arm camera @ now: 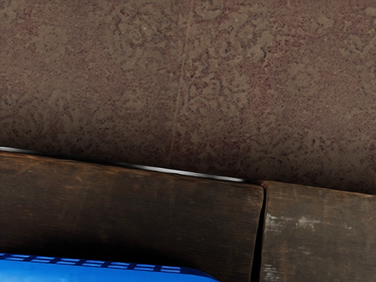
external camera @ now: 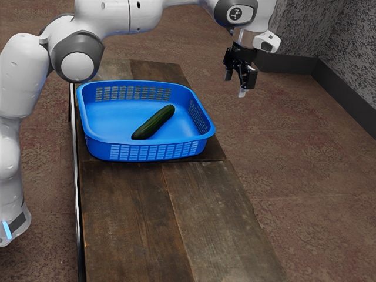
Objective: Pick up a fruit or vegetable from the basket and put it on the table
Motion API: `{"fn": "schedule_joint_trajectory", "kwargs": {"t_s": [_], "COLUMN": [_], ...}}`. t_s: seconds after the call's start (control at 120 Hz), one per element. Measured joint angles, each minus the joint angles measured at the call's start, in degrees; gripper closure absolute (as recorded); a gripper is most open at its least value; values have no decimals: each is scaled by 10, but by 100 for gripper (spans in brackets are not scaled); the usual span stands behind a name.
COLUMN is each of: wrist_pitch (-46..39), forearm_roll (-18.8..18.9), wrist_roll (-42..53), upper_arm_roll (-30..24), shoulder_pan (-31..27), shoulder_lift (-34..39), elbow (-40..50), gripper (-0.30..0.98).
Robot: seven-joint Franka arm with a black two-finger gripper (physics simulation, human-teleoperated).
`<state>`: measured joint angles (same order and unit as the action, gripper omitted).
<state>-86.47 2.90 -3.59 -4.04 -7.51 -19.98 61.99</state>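
Jaws wide and empty, the gripper (external camera: 235, 84) hangs clear of the basket (external camera: 154, 151), the pick ahead likely needing a swing over the cucumber (external camera: 154, 122).

You see the bench (external camera: 129, 223) cut off at the exterior view's six o'clock and the arm (external camera: 111, 14) at nine and twelve; the wrist view crops your basket (arm camera: 70, 272).
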Motion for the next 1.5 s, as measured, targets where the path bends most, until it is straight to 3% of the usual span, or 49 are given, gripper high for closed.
{"fn": "schedule_joint_trajectory", "kwargs": {"t_s": [0.283, 0.358, 0.5, 0.733, 1.017, 1.075, 1.225, 1.367, 1.5], "wrist_pitch": [-13, -60, -100, -74, -38, -45, -99, -102, -92], "forearm_roll": [2, -21, -79, -68, -39, -22, 9, 21, 25], "wrist_roll": [-2, -15, -150, -395, -602, -628, -676, -711, -736], "upper_arm_roll": [-5, 12, 26, 31, 52, 52, 41, 26, 61], "shoulder_pan": [1, -9, -9, 13, 12, 14, 6, 15, 14], "shoulder_lift": [2, -2, -5, 3, 26, 64, 249, 355, 381], "elbow": [1, 8, 27, 33, 88, 143, 385, 494, 531], "gripper": [0, 0, 0, 0, 0, 0, 0, 0, 0]}}
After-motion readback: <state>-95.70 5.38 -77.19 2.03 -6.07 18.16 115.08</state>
